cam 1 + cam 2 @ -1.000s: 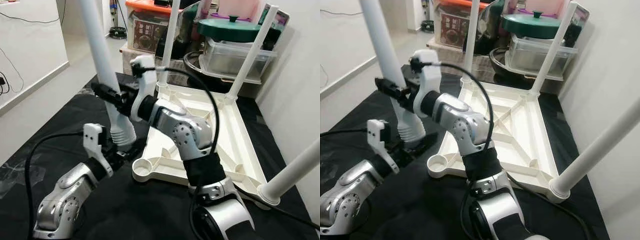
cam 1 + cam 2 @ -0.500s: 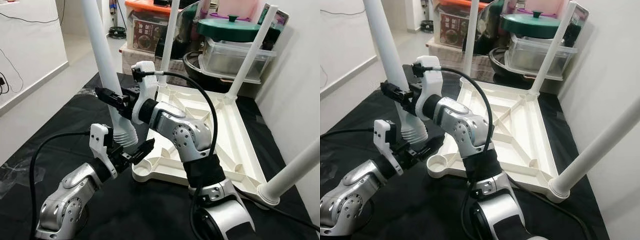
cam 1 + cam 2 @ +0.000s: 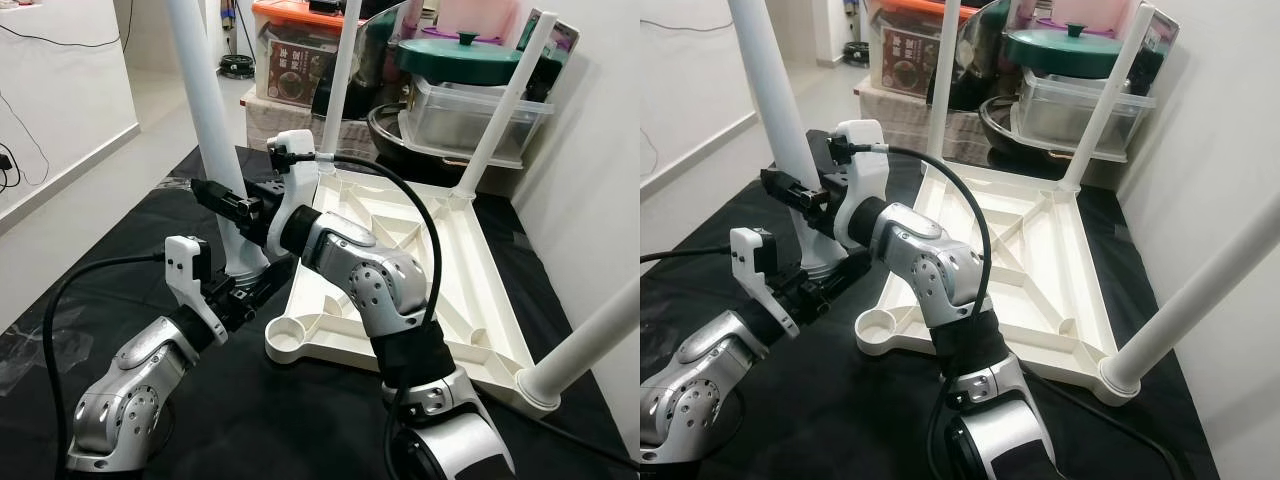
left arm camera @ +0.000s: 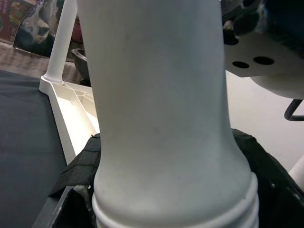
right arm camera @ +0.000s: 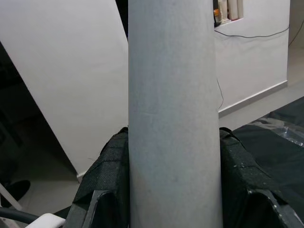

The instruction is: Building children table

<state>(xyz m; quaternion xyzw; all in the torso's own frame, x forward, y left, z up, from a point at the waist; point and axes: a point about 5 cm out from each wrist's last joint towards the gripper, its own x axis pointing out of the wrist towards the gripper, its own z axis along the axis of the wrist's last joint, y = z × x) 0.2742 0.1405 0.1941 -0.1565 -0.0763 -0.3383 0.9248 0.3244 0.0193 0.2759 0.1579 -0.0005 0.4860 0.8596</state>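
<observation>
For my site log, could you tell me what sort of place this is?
Probably a home storage corner: stacked plastic bins, a green pot lid, tiled floor, and an upturned white table on a black mat.

**A lived-in home, storage corner of a room**

This looks like a room in a home. The landmark is a clear plastic storage tub (image 3: 470, 118) against the far wall, with a dark green round pot lid (image 3: 458, 55) on top of it. Beside the tub stands a clear box with an orange lid (image 3: 300, 55) holding packaged goods. Nearer than the tub, a black cloth mat (image 3: 120, 260) is spread over the work table. Well to the tub's left, white painted walls (image 3: 60, 90) carry a loose black cable (image 3: 60, 40).
</observation>
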